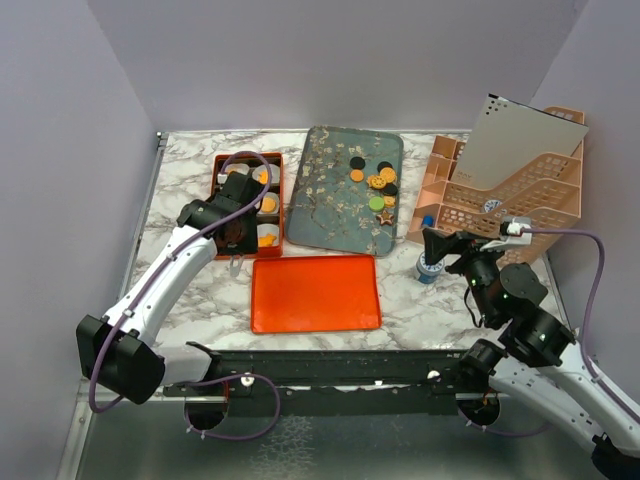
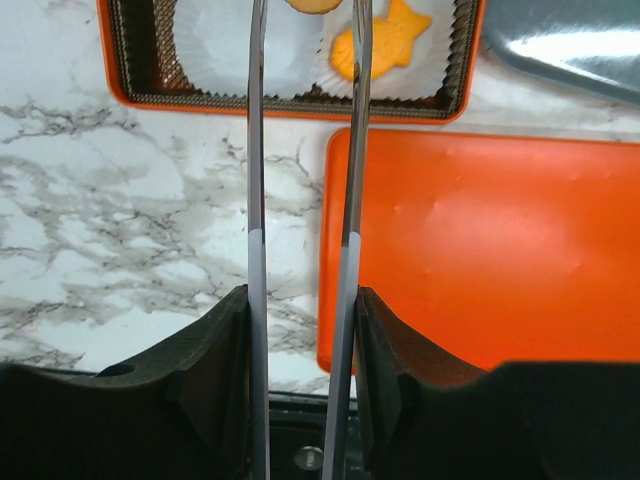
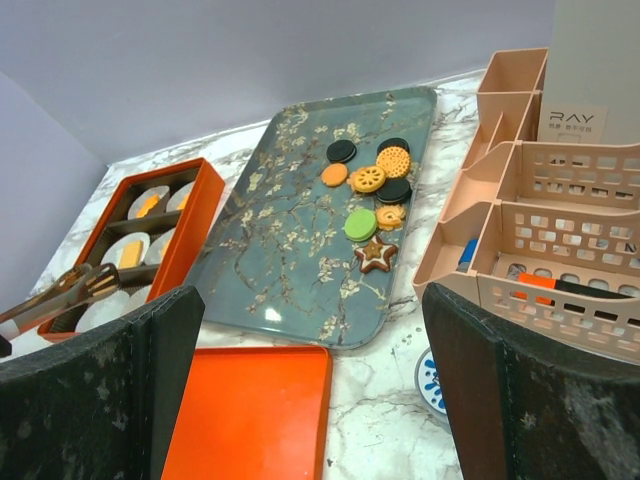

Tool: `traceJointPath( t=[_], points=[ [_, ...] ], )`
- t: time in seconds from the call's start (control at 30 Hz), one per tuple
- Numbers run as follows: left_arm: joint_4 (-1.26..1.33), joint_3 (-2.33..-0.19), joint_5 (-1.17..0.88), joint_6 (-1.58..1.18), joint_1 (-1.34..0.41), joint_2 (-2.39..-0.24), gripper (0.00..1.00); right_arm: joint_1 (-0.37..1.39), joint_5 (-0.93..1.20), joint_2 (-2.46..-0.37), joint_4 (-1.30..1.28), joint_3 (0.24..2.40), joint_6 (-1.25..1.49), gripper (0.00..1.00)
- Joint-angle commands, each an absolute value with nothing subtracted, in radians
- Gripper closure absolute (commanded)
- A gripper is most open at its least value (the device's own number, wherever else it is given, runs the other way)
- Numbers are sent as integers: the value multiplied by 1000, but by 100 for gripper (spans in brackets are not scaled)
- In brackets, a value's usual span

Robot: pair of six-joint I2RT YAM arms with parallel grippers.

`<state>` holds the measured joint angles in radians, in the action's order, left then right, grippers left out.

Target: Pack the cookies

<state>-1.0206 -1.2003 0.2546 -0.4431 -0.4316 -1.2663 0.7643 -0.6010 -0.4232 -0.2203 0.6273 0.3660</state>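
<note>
Several cookies (image 1: 375,185), orange, black, one green (image 3: 360,223) and a brown star (image 3: 377,254), lie on the blue floral tray (image 1: 320,215). The orange box (image 1: 216,200) holds white liners, some with orange cookies; an orange star cookie (image 2: 385,45) lies in one. My left gripper (image 1: 236,238) is shut on metal tongs (image 2: 258,200) over the box's near row (image 2: 290,108). An orange cookie (image 2: 312,4) shows between the tong tips at the frame's top edge. My right gripper (image 1: 432,243) is open and empty, right of the tray.
The flat orange lid (image 1: 315,292) lies in front of the tray and box. A blue-and-white tin (image 1: 430,268) stands below my right gripper. A pink desk organizer (image 1: 500,190) with a grey board (image 1: 520,140) stands at the back right. Purple walls enclose the table.
</note>
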Motion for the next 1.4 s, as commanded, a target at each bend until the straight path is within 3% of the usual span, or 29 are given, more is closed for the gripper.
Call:
traceJointPath(
  t=[0.0,0.63,1.37],
  points=[
    [-1113,-1239,293,-415,-400,-1263,100,765,-579,-435,-185,627,349,0],
    [-1043,-1124,253,-345,-250,-1265,97,765,-554,-458,-147,618,331,0],
    [-989,-1097,163,-359,-235,-1229,92,765,-546,-468,-143,616,345,0]
  ],
)
